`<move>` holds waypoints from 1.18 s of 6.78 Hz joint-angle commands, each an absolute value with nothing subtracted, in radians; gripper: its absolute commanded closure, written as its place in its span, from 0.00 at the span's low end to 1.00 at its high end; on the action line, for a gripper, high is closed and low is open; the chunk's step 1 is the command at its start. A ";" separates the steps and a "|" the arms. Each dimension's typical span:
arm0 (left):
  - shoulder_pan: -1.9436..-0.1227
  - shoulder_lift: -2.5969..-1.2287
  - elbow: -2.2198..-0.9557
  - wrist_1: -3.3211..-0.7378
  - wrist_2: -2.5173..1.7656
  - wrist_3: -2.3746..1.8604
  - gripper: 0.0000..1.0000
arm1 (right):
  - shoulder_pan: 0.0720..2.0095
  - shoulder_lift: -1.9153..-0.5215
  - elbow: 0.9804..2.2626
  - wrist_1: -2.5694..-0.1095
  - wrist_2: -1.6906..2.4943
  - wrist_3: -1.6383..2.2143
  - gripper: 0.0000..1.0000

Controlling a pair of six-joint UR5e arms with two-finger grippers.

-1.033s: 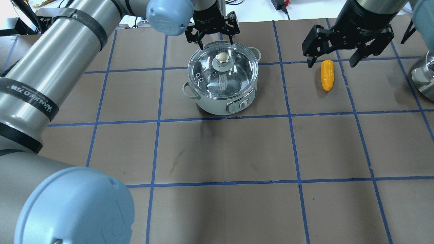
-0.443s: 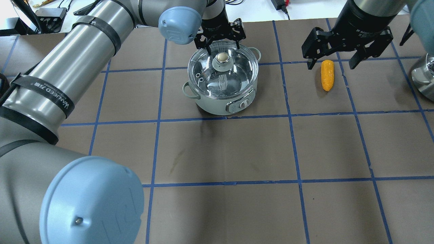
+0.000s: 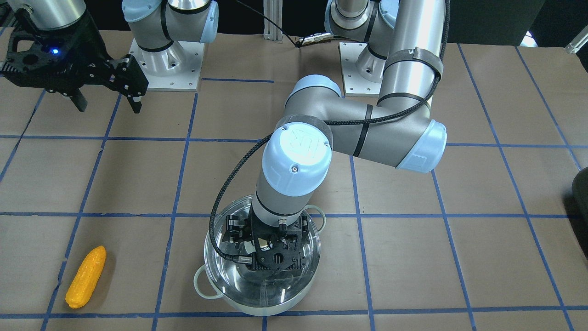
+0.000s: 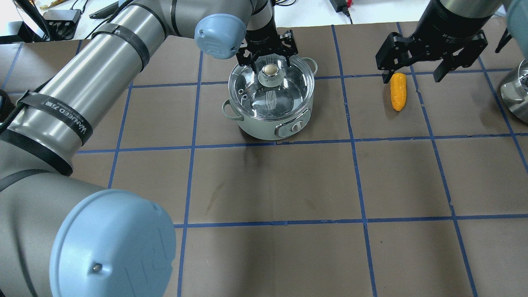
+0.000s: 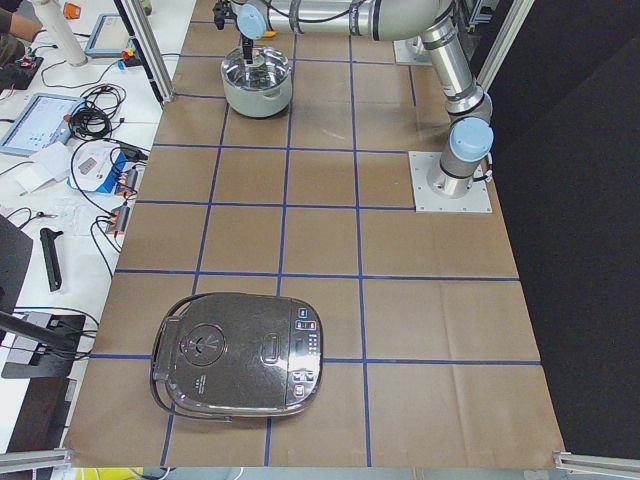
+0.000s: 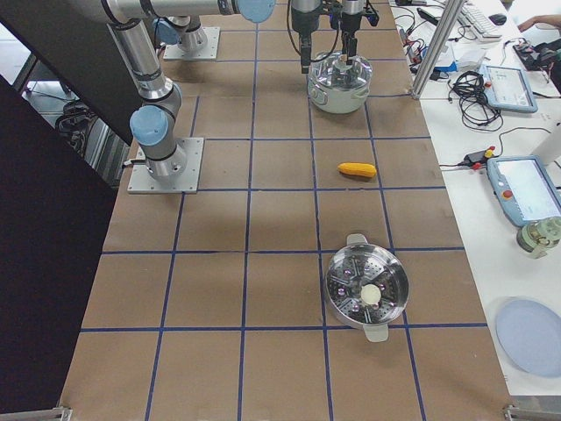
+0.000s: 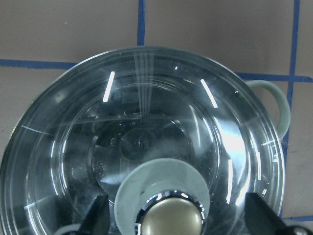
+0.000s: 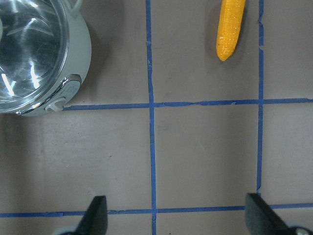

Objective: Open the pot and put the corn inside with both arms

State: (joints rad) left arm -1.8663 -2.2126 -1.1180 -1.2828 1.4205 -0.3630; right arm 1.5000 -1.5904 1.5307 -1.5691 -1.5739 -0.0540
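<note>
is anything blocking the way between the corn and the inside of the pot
Yes. The glass lid sits on the pot, closing its mouth, so the corn cannot go in yet. The left gripper is open, its fingers on either side of the lid's knob, not closed on it.

The round, pale mint-white pot (image 4: 255, 128) with pale mint loop handles stands upright, its glass lid (image 4: 288, 88) on. The small orange-yellow plastic corn cob (image 4: 398, 91) lies flat, well apart to the pot's right.
</note>
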 commanded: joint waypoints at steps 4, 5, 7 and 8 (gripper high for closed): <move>-1.867 -2.201 -1.126 -1.279 1.416 -0.357 0.86 | 1.306 -1.130 1.506 -1.965 -1.583 -0.126 0.06; -1.865 -2.189 -1.123 -1.282 1.419 -0.353 0.87 | 1.305 -1.035 1.505 -2.071 -1.562 -0.123 0.06; -1.820 -2.082 -1.066 -1.432 1.425 -0.269 0.87 | 1.305 -0.934 1.503 -2.227 -1.555 -0.123 0.06; -1.743 -2.035 -1.075 -1.498 1.484 -0.150 0.87 | 1.305 -0.914 1.505 -2.238 -1.514 -0.117 0.11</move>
State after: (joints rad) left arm -1.8110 -2.0930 -1.0803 -1.4123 1.4379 -0.2631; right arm 1.3060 -0.9484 1.5040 -2.2007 -1.5470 -0.1217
